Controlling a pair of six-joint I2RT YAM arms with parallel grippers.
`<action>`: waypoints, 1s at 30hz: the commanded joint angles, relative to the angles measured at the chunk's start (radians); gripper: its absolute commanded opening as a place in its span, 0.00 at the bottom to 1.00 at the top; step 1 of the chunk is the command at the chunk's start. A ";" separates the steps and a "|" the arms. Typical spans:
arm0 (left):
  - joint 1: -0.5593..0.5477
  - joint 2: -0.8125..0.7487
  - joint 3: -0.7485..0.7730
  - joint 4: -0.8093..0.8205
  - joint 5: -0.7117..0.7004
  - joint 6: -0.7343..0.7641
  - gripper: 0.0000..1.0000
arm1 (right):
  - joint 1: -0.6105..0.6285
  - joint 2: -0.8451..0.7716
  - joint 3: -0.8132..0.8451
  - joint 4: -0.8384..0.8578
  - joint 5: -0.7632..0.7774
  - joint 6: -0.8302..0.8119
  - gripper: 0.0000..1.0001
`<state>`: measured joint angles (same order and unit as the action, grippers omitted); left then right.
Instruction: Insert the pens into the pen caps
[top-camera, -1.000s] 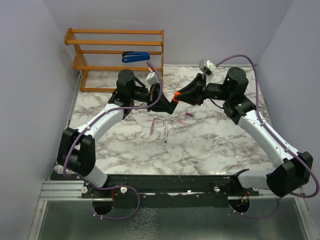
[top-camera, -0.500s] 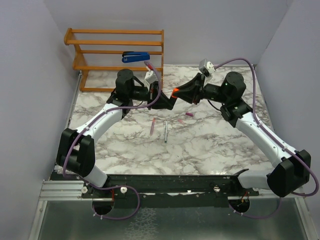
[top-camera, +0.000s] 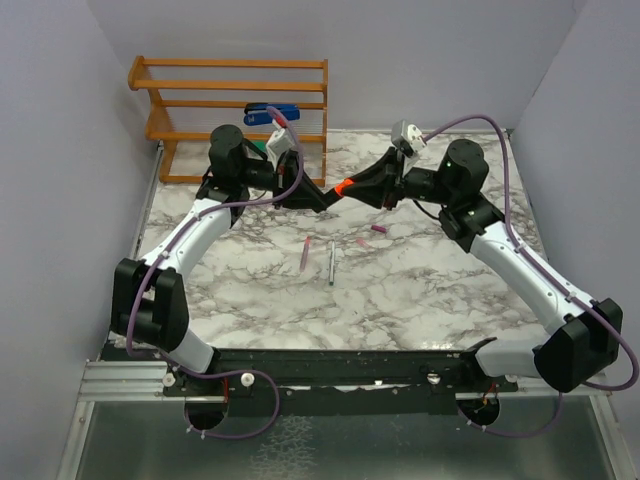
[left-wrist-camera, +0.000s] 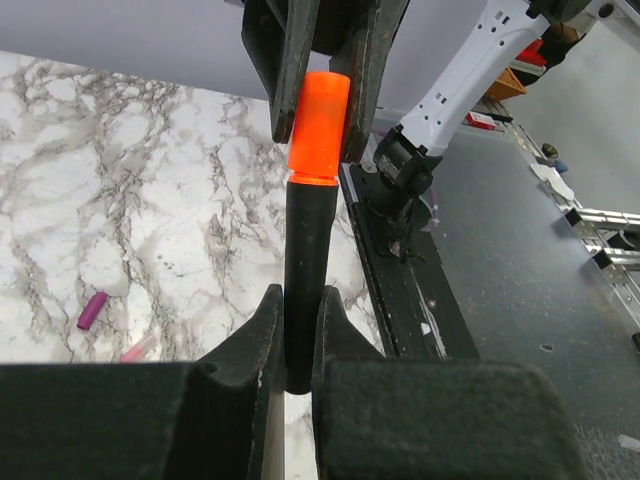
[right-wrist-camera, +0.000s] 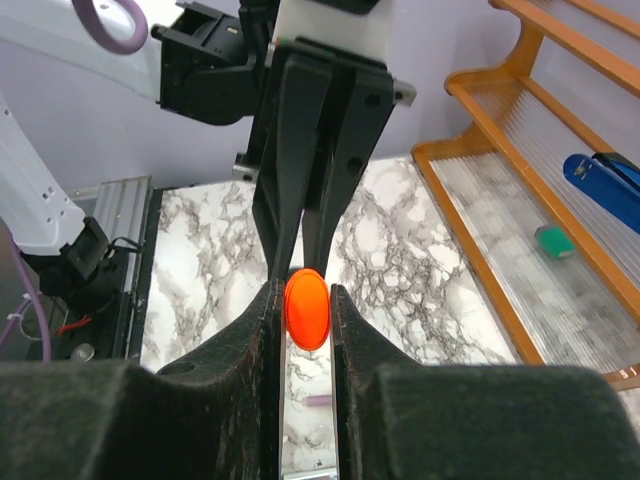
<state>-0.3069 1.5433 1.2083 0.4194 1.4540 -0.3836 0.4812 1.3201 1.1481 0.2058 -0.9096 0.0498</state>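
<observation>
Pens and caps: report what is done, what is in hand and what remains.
Done: nothing is fully finished, as far as the views show. In hand: the left gripper holds the thick black marker body, the right gripper holds the chunky orange cap; marker and cap meet end to end above the table. Left: the thin pink pen, thin grey pen and slim purple cap lie loose on the marble table.

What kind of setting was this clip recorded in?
Probably a lab test cell: plain lavender wall panels box in a marble-patterned tabletop, with both arms bolted to a metal rail and a wooden rack behind.
</observation>
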 joint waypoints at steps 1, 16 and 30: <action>0.037 -0.054 0.137 0.202 -0.201 -0.081 0.00 | 0.071 0.067 -0.114 -0.385 -0.253 -0.003 0.01; 0.000 -0.035 0.029 0.301 -0.288 -0.107 0.00 | 0.106 0.068 -0.196 0.038 -0.140 0.258 0.01; 0.124 -0.039 -0.145 0.053 -0.679 0.071 0.00 | 0.105 0.104 -0.233 -0.011 0.057 0.213 0.01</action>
<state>-0.2108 1.5745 1.0573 0.6640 0.9947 -0.4419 0.5880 1.4067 0.9352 0.2405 -0.9573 0.2993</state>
